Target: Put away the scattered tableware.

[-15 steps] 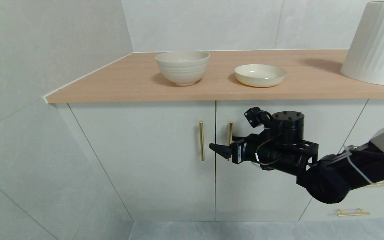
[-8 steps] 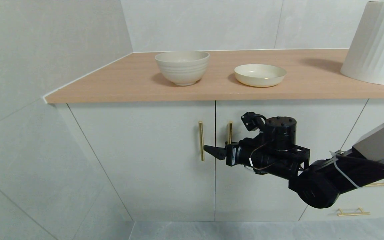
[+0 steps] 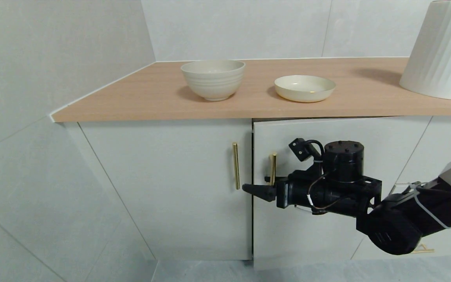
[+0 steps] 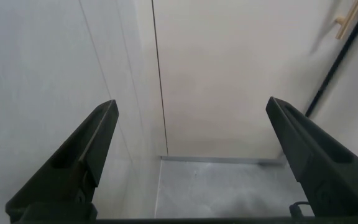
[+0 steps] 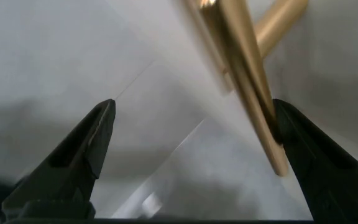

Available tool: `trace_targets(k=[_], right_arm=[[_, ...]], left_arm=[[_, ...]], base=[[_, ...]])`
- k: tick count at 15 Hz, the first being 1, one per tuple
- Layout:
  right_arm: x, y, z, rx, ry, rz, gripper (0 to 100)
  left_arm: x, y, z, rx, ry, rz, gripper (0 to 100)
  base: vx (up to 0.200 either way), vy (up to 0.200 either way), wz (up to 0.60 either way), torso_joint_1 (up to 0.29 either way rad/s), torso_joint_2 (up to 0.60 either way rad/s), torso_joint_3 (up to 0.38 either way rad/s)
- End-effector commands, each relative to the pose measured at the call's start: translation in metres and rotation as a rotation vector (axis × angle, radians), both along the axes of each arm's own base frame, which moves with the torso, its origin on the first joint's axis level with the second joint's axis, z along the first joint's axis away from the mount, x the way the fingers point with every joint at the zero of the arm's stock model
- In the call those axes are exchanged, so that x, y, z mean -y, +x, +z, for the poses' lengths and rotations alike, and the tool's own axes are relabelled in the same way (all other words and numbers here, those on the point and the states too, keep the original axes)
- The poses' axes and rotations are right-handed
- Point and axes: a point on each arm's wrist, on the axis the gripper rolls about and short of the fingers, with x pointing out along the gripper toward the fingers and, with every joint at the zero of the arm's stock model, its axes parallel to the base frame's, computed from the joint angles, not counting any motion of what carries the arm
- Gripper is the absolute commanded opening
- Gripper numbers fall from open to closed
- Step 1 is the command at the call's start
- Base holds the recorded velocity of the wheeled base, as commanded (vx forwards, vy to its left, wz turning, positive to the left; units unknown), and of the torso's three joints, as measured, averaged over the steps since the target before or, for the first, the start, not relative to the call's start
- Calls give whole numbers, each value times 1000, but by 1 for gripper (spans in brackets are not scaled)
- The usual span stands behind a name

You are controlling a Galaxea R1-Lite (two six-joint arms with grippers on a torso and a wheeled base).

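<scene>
1. Bowl (image 3: 213, 79) and plate (image 3: 304, 88) sit on countertop (image 3: 151, 98): bowl nearer its left corner, plate to the right, apart.
2. Right gripper (image 3: 257, 185) below countertop edge, jaws spread, one finger against gold handle (image 3: 273, 169) of right cabinet door (image 3: 327, 129); door ajar.
3. Left gripper (image 4: 191, 118) spread wide, low below countertop, facing cabinet front.

A white ribbed container (image 3: 441, 51), at two o'clock on the counter (image 3: 131, 98), is cut off at the head view's edge; the gold door handle (image 5: 241, 81) blurs against the right gripper (image 5: 191, 109).
</scene>
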Motion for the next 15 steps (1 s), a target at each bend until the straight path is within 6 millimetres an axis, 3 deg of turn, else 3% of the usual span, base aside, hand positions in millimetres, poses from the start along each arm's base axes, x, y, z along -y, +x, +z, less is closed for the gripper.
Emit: trace_targets(k=[1, 13, 15], right_arm=[[13, -20, 12, 0, 13, 51, 100], [55, -106, 13, -69, 3, 259, 100], [57, -113, 9, -80, -8, 271, 100]], left_arm=[[0, 0, 0, 0, 0, 1, 100], [0, 0, 2, 15, 12, 12, 100], [2, -12, 43, 132, 21, -87, 100]], base=[[0, 0, 0, 0, 0, 0], [0, 0, 0, 0, 0, 0], [0, 0, 0, 0, 0, 0]])
